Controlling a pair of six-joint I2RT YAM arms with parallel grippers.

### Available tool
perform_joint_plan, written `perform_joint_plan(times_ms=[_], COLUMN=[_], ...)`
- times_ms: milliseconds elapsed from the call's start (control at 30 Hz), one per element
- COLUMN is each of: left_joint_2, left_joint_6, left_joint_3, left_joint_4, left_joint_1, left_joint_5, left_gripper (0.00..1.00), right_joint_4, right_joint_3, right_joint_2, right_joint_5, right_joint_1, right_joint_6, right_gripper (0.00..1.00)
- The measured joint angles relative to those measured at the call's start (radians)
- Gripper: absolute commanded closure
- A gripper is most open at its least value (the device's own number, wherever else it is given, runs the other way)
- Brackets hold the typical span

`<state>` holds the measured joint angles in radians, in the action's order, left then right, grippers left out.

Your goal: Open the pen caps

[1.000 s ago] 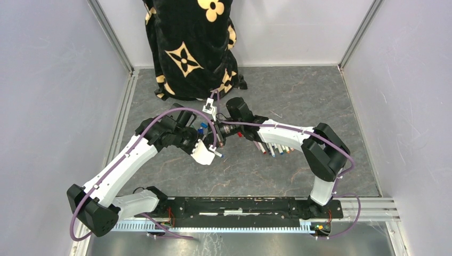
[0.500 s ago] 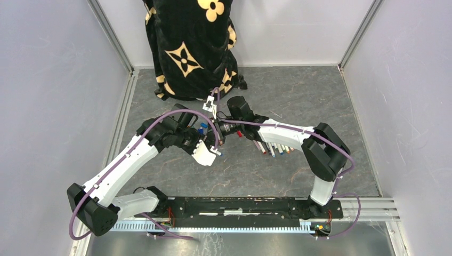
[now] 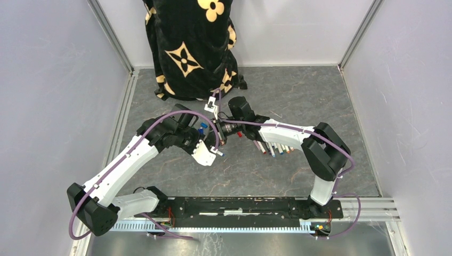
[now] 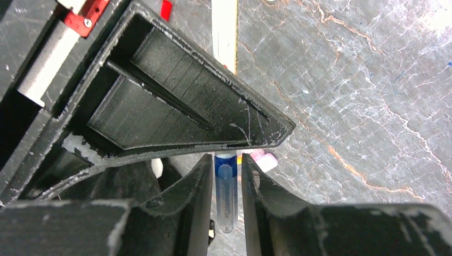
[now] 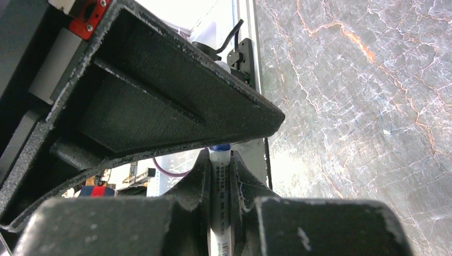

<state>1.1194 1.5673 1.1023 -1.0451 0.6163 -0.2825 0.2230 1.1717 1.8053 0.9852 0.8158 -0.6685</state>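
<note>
While my right gripper [image 5: 221,160] clamps a thin white marker pen [image 5: 218,213] mid-desk [image 3: 298,101], my left gripper [image 4: 228,162] flanks its stubby blue plastic cap [image 4: 226,202] (squeezing? can't tell), a pink plastic cap [image 4: 265,159] already loose nearby, so partway-ish I'd guess.

no legible txt, pen [image 5: 220,213] print unreadable
</note>
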Motion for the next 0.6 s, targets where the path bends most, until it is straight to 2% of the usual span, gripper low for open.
perform_joint_plan(times_ms=[167, 267, 333, 500, 600], left_joint_2=[0.005, 0.01, 0.012, 0.013, 0.013], left_joint_6=[-0.001, -0.006, -0.007, -0.006, -0.006], left_joint_3=[0.0, 0.0, 0.002, 0.002, 0.002], left_joint_4=[0.0, 0.003, 0.006, 0.005, 0.006], left_joint_1=[0.023, 0.026, 0.026, 0.028, 0.032], left_joint_5=[-0.007, -0.007, -0.006, 0.001, 0.012], left_gripper=[0.78, 0.93, 0.97, 0.95, 0.75], right_joint_4=[0.001, 0.001, 0.001, -0.001, 0.0], right_joint_3=[0.0, 0.0, 0.0, 0.0, -0.001], right_joint_2=[0.0, 0.0, 0.0, 0.0, 0.0], right_joint_5=[0.003, 0.004, 0.005, 0.005, 0.005], right_joint_1=[0.0, 0.0, 0.0, 0.0, -0.001], right_joint_6=[-0.004, -0.011, -0.017, -0.014, -0.011], right_gripper=[1.0, 1.0, 0.97, 1.0, 1.0])
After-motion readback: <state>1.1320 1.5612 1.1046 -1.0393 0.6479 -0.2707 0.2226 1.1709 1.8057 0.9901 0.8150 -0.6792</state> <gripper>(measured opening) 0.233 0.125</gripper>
